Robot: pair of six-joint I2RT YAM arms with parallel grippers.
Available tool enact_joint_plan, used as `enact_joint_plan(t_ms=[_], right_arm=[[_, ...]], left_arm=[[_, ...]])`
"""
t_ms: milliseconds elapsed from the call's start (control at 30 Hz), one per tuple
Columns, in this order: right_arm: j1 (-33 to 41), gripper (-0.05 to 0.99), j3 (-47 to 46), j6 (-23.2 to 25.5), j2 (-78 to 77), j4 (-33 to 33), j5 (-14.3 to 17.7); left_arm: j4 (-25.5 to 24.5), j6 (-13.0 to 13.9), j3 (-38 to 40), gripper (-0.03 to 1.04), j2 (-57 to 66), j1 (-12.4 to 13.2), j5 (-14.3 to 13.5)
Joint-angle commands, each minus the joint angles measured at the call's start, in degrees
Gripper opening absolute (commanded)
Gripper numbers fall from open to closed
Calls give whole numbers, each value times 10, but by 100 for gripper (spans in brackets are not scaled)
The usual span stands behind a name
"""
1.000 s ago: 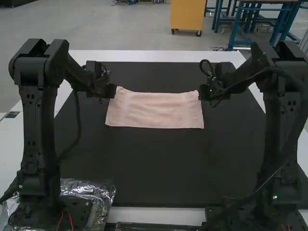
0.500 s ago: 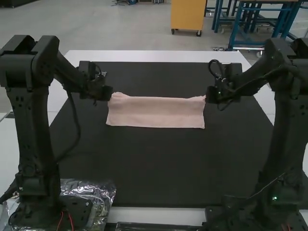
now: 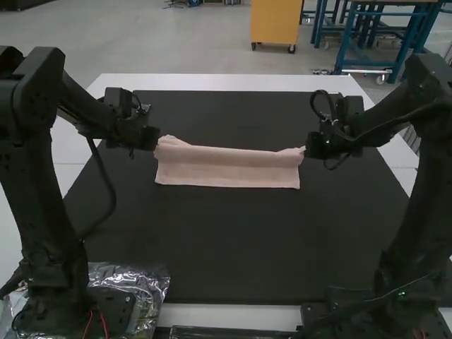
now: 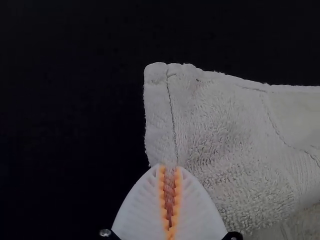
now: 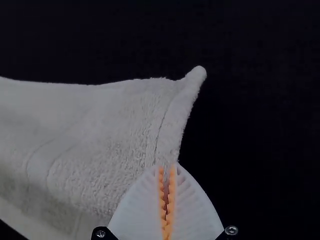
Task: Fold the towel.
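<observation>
Drawing apart, your left gripper (image 3: 151, 138) and right gripper (image 3: 312, 146) clench the towel (image 3: 227, 168) near its far corners, over the mat (image 3: 226, 240); its far edge has neared the front, likely advancing the fold.

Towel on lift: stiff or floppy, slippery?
Probably floppy: the towel's far edge dips between the left end effector and right end effector. Likely not slippery, given its fuzzy, looped pile. Stitched hems may be slightly stiffer.
</observation>
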Motion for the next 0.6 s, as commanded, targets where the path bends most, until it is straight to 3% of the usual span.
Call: enact_joint_plan(t_ms=[0,267,433,500,567], right_arm=[[-18,-3,-22,-4,-40,1,-8],[-18,-3,-91,-14,-54,3,-21],[-13,-3,-136,-12,-47,47,-20],[-13,10,-146,-10,-39,61,-19],[-16,38,-149,-11,-36,61,-20]], left_arm=[[6,8,-23,2,-32,10,-9],[27,7,-104,2,-75,9,-10],[60,7,-162,3,-77,9,-13],[83,6,-185,5,-74,7,-17],[97,6,-201,27,-74,5,-16]])
